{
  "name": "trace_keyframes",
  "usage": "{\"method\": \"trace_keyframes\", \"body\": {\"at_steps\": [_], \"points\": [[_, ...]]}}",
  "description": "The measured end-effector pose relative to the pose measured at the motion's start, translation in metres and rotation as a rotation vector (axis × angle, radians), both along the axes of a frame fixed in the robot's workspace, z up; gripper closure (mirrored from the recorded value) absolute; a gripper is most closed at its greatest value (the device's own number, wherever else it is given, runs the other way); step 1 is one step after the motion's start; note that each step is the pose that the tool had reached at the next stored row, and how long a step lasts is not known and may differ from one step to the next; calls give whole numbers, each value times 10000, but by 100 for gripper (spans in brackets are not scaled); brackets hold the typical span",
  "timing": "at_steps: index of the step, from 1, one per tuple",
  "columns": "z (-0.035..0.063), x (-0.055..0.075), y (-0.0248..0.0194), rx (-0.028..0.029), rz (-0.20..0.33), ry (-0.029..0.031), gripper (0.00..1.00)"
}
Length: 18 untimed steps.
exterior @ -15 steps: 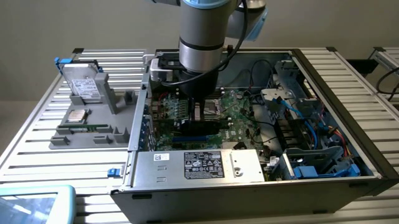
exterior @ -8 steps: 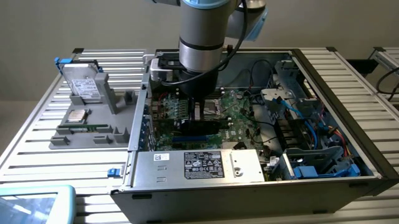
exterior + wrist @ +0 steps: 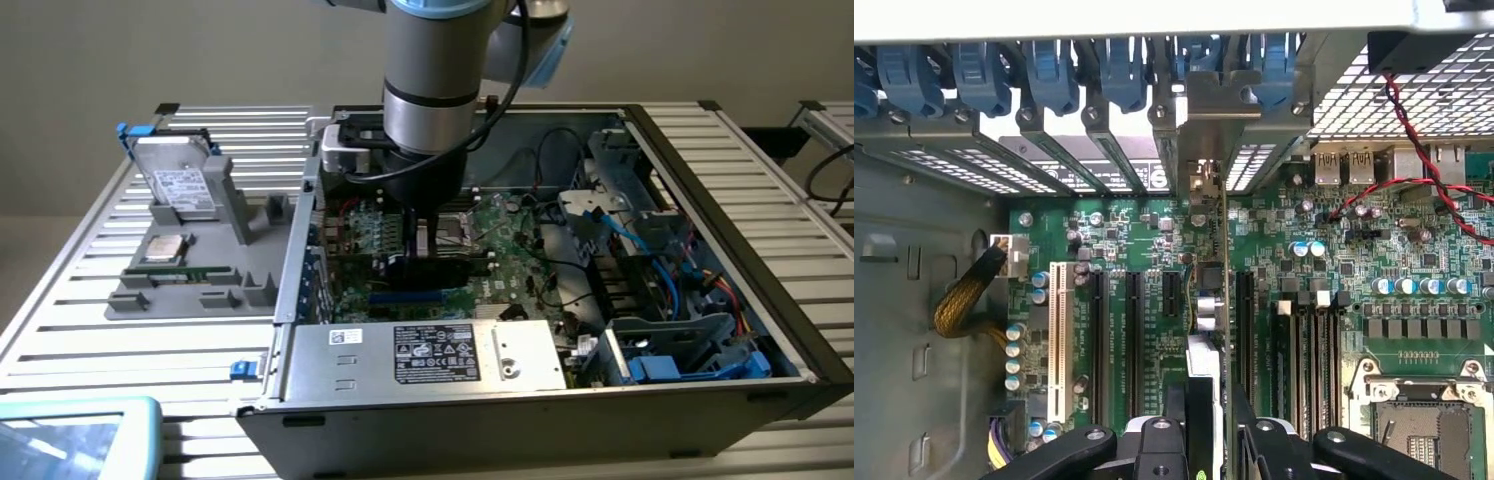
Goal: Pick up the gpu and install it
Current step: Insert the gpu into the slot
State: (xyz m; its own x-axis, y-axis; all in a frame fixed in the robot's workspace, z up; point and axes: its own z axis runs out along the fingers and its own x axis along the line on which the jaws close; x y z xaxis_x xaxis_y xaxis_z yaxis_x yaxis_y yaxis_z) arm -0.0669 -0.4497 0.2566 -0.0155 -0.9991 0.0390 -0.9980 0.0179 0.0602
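Although its jaws stand only partly closed, the pincer (image 3: pixel 1214 435) has firm hold of the gpu (image 3: pixel 1201 395), one finger on each face of the card. The card stands upright on its edge and runs straight out from the fingertips.

Findings, nearest to farthest from the pincer:

1. In the exterior view the pincer (image 3: pixel 430 235) is lowered inside the open computer case (image 3: pixel 747 190), and the gpu (image 3: pixel 430 268) hangs directly beneath it as a black slab.
2. Directly below the card lies the green motherboard (image 3: pixel 1394 260). Black expansion slots (image 3: pixel 1134 340) run parallel to the card on both sides of it. Whether the card's lower edge is seated in a slot cannot be told.
3. Past the black slots on one side is a white slot (image 3: pixel 1059 340), with a yellow-sleeved cable bundle (image 3: pixel 964 300) beyond it. On the opposite side sits the processor socket (image 3: pixel 1424 420).
4. At the card's far end, a metal bracket (image 3: pixel 1226 115) meets the rear wall of the case, in line with a row of blue retaining clips (image 3: pixel 1054 70).
5. Red and black wires (image 3: pixel 1414 150) cross the board near that wall.
6. Nearer the exterior camera than the pincer sits the silver power supply (image 3: pixel 427 355).
7. Well apart from the pincer, outside the case on the exterior view's left, a grey holder (image 3: pixel 187 290) carries a hard drive (image 3: pixel 180 185) and a green memory stick (image 3: pixel 187 270).
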Motion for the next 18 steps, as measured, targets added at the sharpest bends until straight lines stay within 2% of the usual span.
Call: {"method": "trace_keyframes", "body": {"at_steps": [5,18], "points": [[-1,0,13,1,-2,-2,73],[-2,-11,6,1,0,-2,73]]}}
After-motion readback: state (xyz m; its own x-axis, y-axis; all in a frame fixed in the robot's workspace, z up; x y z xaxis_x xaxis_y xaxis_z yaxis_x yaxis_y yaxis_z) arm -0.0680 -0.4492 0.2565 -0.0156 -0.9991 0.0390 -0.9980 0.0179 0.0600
